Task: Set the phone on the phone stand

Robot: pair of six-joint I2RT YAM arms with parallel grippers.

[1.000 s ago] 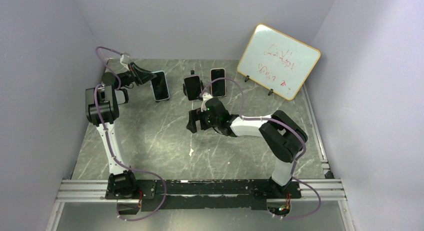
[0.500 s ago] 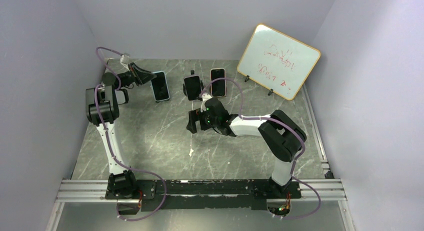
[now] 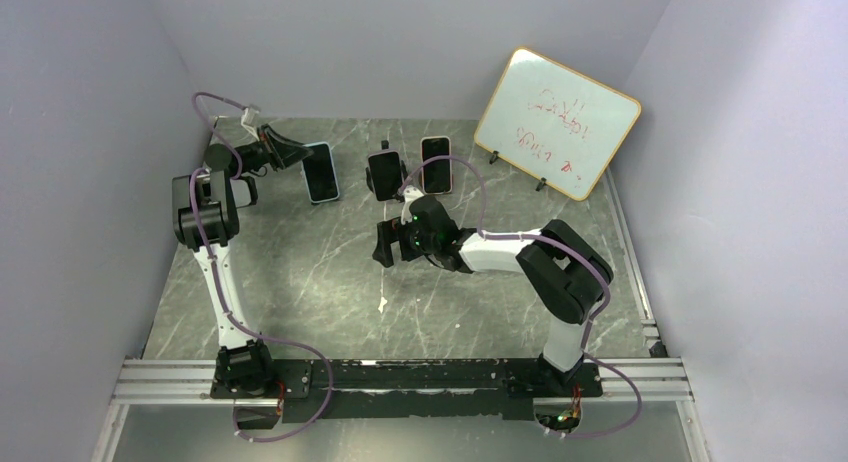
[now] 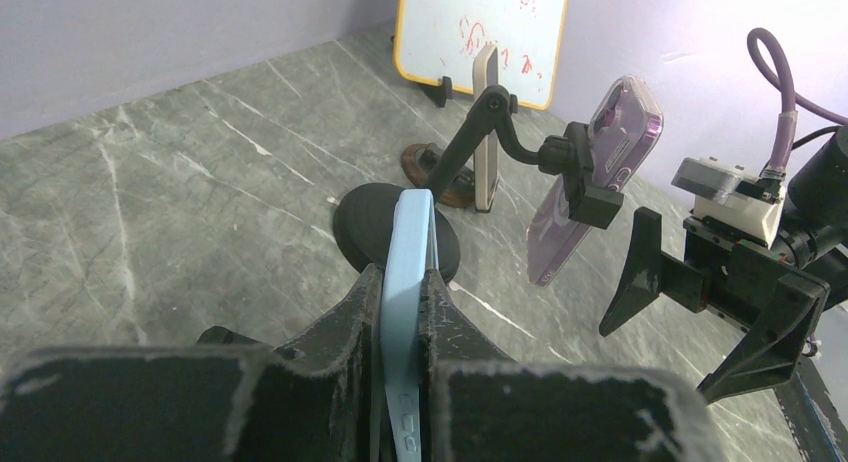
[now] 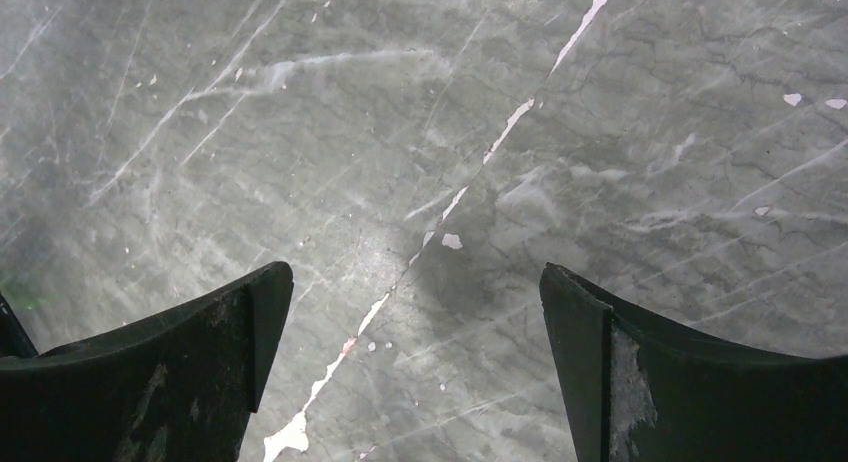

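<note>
Left gripper point(image 4: 400, 287) pinches blue phone point(image 4: 413, 222); right gripper point(image 5: 415, 287) spread, empty. Phone rests on black stand point(image 4: 352, 227); we'd let go next.

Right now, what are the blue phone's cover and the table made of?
The blue phone's cover looks like soft matte rubber or silicone: pale, dull, with rounded edges; it could be plastic. The table looks like grey marble with white veins, but chipped white flecks hint at a printed sheet.

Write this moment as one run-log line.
left gripper shut on blue phone | held on edge at black round base | right gripper open, empty
</note>
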